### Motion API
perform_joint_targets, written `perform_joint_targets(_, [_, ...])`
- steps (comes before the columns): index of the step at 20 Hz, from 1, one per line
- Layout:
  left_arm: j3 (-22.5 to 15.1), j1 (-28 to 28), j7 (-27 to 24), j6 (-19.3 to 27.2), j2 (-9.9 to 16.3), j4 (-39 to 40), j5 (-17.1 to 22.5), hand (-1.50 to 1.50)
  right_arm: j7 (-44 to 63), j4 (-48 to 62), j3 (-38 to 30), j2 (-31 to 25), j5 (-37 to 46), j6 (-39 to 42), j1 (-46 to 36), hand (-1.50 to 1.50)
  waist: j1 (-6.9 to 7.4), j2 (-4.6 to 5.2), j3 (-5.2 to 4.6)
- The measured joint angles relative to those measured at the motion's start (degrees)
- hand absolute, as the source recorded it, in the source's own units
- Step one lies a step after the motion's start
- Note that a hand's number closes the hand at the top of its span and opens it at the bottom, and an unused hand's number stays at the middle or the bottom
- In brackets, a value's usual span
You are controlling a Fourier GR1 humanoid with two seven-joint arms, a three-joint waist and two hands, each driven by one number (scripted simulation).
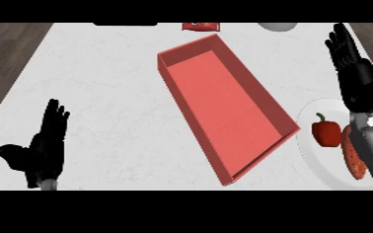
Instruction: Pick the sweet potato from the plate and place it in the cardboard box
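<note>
My right hand (348,64) hovers open, fingers straight, over the worktop's (109,79) right edge, beyond the plate (313,148), with my forearm crossing above it. The sweet potato (353,159) lies on the plate at the worktop's near right corner, just beside a red pepper (327,133). My left hand (44,145) rests open at the near left edge. The box (226,108), which looks red, sits mid-worktop, its right wall near the plate. I judge the grasp is not yet begun: I should draw my hand back over the potato, come down along its length, and curl round it without nudging the pepper.
</note>
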Motion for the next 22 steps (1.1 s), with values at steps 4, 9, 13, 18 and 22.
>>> perform_joint_targets(4, [-0.99,-0.86,1.84,0.03,3.72,-1.22,-3.63,0.00,-3.85,0.12,-4.79,0.02,-4.50,3.37,0.38,-1.50,-1.69,0.64,-1.29])
perform_joint_targets(9, [-4.24,-2.24,3.68,-1.99,7.82,-1.55,-8.03,0.00,-5.19,6.47,-9.00,-5.52,-1.19,1.18,3.62,-1.50,-3.44,1.62,-2.02])
perform_joint_targets(13, [-6.49,-2.45,6.56,-2.55,8.73,-3.43,-10.08,0.00,-10.95,11.25,-15.09,-1.21,-4.35,-2.47,8.04,-1.50,-3.33,1.29,-1.97])
perform_joint_targets(18, [-7.73,-3.29,8.45,-2.96,7.66,-3.48,-12.99,0.00,-15.94,14.62,-18.31,-4.09,-4.00,2.72,11.94,-1.50,-2.86,1.09,-2.08])
perform_joint_targets(22, [-7.87,-3.30,9.07,-3.07,7.63,-3.79,-13.63,0.00,-13.89,14.95,-15.37,-11.49,1.63,6.11,15.03,-1.50,-2.76,1.03,-2.20])
